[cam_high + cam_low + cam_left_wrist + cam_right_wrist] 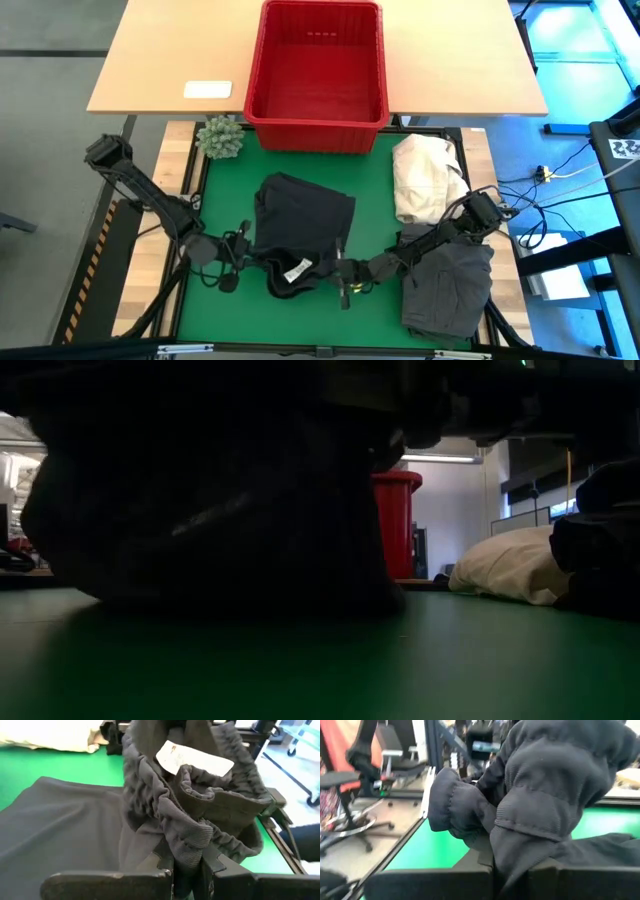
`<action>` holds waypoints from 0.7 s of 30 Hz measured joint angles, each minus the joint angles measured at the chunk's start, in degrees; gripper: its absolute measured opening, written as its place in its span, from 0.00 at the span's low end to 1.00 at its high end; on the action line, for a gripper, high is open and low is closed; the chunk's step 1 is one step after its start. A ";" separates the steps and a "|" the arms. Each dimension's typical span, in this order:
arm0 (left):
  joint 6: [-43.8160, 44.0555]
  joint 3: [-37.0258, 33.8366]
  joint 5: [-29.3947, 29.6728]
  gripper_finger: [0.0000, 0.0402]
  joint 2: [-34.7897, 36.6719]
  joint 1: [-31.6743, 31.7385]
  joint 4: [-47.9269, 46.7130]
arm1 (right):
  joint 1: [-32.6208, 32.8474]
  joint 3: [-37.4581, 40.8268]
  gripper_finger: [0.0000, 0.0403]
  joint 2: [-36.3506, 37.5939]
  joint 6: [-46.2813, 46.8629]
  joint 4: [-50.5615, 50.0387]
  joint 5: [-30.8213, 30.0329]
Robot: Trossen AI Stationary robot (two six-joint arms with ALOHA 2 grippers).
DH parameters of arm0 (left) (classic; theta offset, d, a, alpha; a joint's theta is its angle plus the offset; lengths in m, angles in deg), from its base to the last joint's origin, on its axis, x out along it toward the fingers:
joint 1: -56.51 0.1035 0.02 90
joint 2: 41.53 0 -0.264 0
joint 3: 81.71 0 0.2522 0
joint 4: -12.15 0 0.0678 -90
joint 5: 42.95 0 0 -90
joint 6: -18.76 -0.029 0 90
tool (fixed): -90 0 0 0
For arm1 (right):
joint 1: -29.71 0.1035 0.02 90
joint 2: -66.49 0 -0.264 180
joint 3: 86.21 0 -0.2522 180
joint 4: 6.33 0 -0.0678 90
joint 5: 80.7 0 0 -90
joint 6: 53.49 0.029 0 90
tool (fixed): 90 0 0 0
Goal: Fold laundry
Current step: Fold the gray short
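A black garment lies in the middle of the green mat. Its far part is spread flat, while its near edge, an elastic waistband with a white label, is bunched and lifted from the mat. In the left wrist view this ribbed band stands up in folds. A dark grey garment lies crumpled at the near right corner of the mat.

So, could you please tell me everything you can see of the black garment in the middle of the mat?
The black garment is soft knit cloth with a gathered, ribbed waistband and a white label. It lies partly spread on the green mat. The left gripper and right gripper are each shut on its near waistband edge, bunching it.
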 joint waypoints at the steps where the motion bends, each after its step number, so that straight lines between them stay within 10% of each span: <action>1: 0.00 -0.38 -0.43 0.06 0.27 0.75 0.47 | 0.00 1.08 0.03 0.00 -0.07 2.48 -0.60; 10: -1.53 -8.13 -9.19 0.06 2.68 9.52 15.24 | -0.85 13.36 0.03 -0.02 1.84 24.08 -6.80; 21: -1.18 -10.17 -19.39 0.06 2.66 19.22 19.76 | -5.19 14.03 0.03 -0.13 5.92 24.65 -1.60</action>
